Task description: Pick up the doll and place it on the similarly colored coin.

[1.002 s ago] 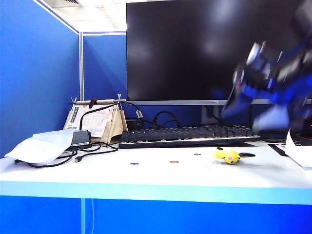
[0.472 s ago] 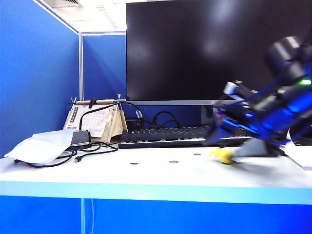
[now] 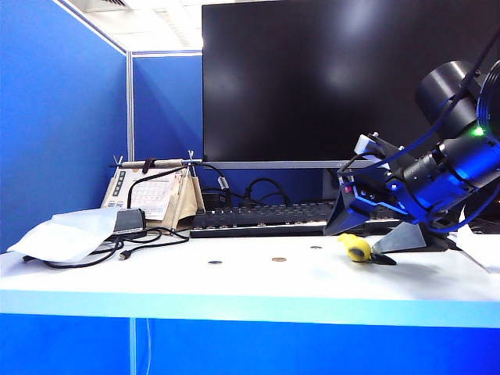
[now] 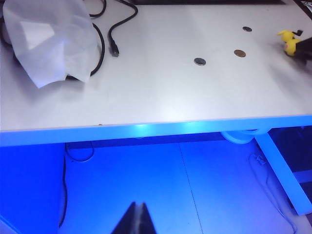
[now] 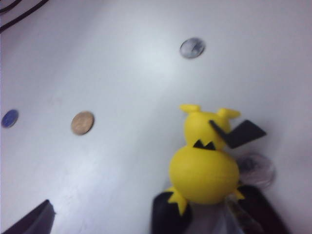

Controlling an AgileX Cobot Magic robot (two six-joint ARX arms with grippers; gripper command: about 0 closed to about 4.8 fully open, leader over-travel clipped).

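Doll (image 5: 204,170) sits between the right gripper's (image 5: 146,217) spread fingers; close squarely on its body. Left gripper (image 4: 137,220), fingers together, hangs beyond the table's (image 4: 161,97) edge.

keyboard (image 3: 301,217): on table (image 3: 234,285), below monitor (image 3: 344,78)
doll (image 3: 358,248): on table, just before keyboard's right end
right gripper (image 3: 373,248): low over table at doll, jaws wide, doll between them
coin (image 3: 279,259): before keyboard's middle, left of doll
grey coins (image 3: 215,262): one left of coin, one nearer keyboard
bag (image 3: 70,233): far left of keyboard
left gripper (image 4: 136,222): off table's front edge, above its level
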